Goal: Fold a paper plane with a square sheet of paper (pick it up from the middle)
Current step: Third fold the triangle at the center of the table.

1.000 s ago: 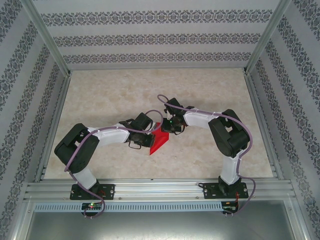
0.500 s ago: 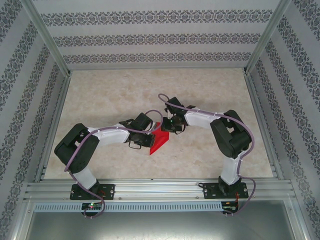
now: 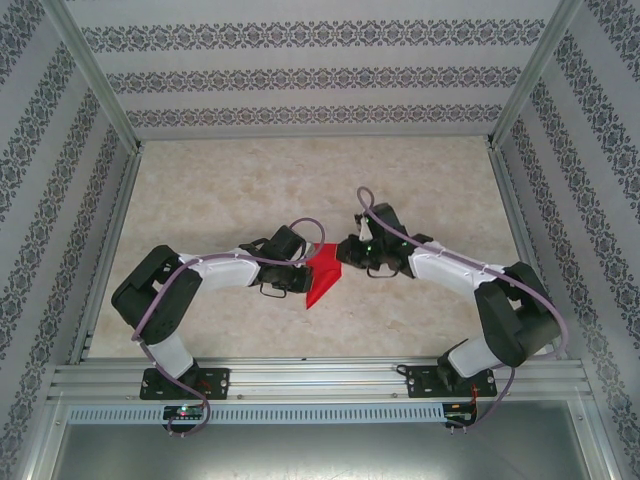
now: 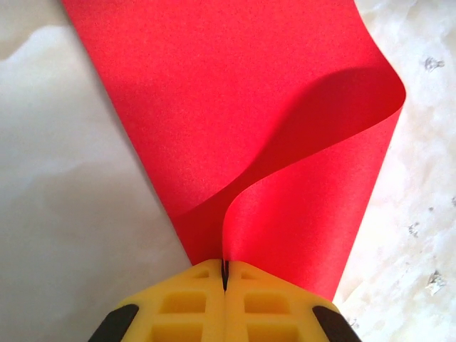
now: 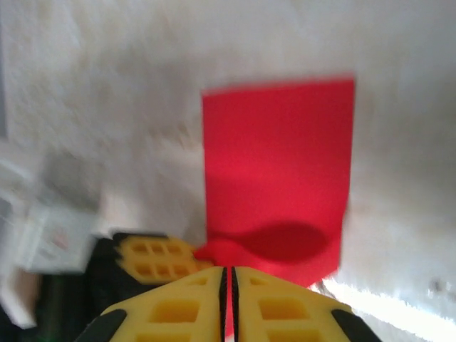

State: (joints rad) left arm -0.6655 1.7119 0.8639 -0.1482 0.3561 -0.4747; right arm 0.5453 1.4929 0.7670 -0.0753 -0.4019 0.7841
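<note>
Clamped tight, the left gripper (image 4: 224,266) is pinching the near edge of a thin, bright red square sheet of paper (image 4: 235,107), its yellow fingers (image 4: 185,292) pressing together with the red edge caught in the seam between them. From that pinch the sheet is curling up into a soft, rounded loop on one side, while the rest is lying flat on the pale marbled desk (image 3: 250,190).

Just beyond, in the middle of the desk, the right gripper (image 5: 228,278) is up above the paper on the opposite side. Its jaws are slightly apart, and a sliver of red is showing between them, but that is the paper below, and it is holding nothing.

To my eye they are working on an early fold: one flap is being brought over but is bulging rather than lying creased. The next move is probably calling for the raised flap to be carried across until its edges are lining up, then pressed down flat along the bend. Both arms are working on one flimsy sheet, so they will need to go gently or risk tearing it.
</note>
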